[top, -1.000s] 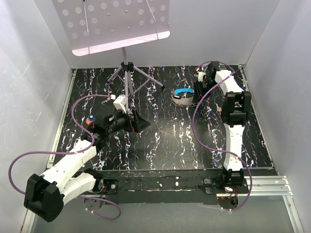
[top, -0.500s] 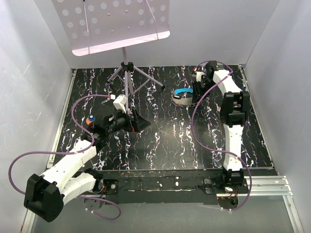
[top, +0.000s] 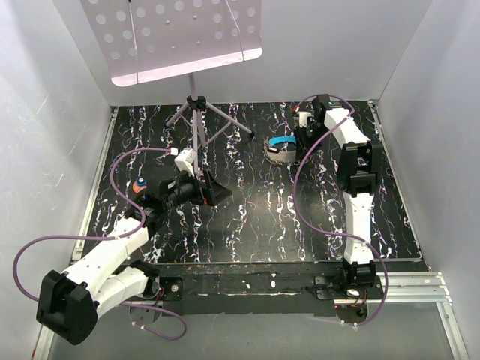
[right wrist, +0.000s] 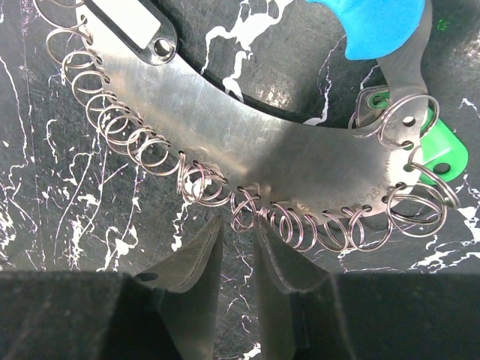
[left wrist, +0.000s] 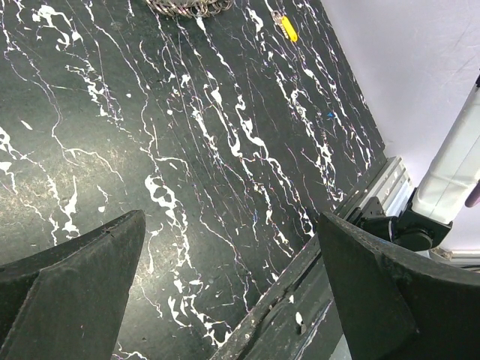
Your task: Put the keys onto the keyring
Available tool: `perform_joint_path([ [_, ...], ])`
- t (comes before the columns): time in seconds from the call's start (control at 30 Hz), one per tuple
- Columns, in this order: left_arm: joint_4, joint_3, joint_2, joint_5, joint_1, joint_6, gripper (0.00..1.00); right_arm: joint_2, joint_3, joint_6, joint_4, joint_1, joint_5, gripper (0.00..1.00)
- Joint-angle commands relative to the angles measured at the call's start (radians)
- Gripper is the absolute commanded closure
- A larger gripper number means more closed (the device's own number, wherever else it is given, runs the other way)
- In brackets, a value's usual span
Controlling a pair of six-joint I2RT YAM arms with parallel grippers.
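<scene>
Right gripper (right wrist: 236, 232) still sits against keyring (right wrist: 247, 150). Jaws narrow, holding nothing. Blue grip is part of the keyring holder. Yellow key (left wrist: 289, 28) on table nearby. Left gripper (left wrist: 232, 285) wide, idle. Likely lining up on a ring.

— Quick one: what's different from a second ago?
— Your right gripper (top: 303, 129) has barely moved and is still close to the keyring holder (top: 279, 152). Earlier the top view already shows them side by side. Now the gripper still sits just beside the holder's right edge.
— And the rest of that arm?
— Your right arm (top: 355, 166) has shifted a little. The black elbow block is lower and further left. The white lower link stands straighter over its base, where before it leans right.
— Anything else?
— The purple cable (top: 296, 180) loop swings slightly left with the arm.
</scene>
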Motion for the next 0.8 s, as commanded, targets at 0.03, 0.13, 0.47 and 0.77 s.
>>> perform_joint_path([
  [0.03,0.014,-0.013,-0.039,0.005,-0.002,0.004,0.00,-0.004,0.033,-0.008,-0.002,0.008,0.026,0.70],
  [0.13,0.016,-0.016,-0.039,0.008,-0.002,0.003,0.00,-0.005,0.030,-0.009,-0.002,0.013,0.034,0.70],
  [0.47,0.014,-0.016,-0.045,0.008,-0.002,0.006,0.00,-0.002,0.030,-0.016,-0.002,0.016,0.058,0.71],
  [0.77,0.000,-0.013,-0.058,0.005,-0.002,0.016,0.01,-0.004,0.028,-0.022,-0.003,0.019,0.057,0.81],
])
